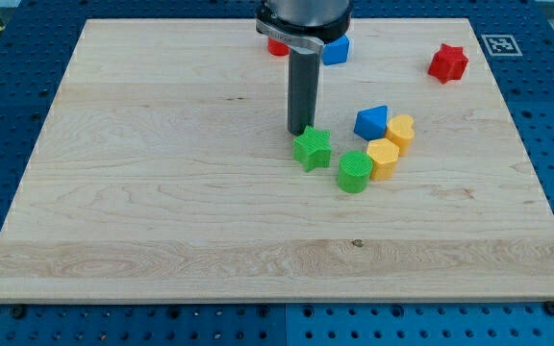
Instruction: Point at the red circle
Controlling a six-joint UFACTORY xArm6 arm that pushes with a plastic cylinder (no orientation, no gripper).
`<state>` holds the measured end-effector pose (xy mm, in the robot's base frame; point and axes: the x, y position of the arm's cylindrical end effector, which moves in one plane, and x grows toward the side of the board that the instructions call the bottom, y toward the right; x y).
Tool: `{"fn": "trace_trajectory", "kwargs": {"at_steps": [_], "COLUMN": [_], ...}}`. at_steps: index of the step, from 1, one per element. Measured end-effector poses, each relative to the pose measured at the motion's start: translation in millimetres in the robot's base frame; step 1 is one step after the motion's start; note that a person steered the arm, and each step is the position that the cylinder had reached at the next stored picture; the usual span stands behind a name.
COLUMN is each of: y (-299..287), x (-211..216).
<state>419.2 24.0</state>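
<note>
The red circle (276, 46) is mostly hidden behind the arm at the view's top centre; only a red edge shows. My tip (300, 132) stands well below it, just above the green star (312, 149), nearly touching it. A blue block (336, 50) sits right of the red circle, partly hidden by the arm.
A red star (447, 62) lies at the top right. A blue triangular block (371, 121), a yellow heart (401, 132), a yellow hexagon (383, 158) and a green round block (354, 172) cluster right of the green star. The wooden board (162, 173) sits on a blue perforated table.
</note>
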Motion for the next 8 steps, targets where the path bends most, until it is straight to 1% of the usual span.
{"fn": "trace_trajectory", "kwargs": {"at_steps": [1,2,3,4,5,6,8], "y": [0.0,-0.8,-42.3,-106.0,-138.6,-116.0,-54.5], "x": [4.8,-3.4,-42.9,-90.8,-149.3,-182.0,-202.5]}}
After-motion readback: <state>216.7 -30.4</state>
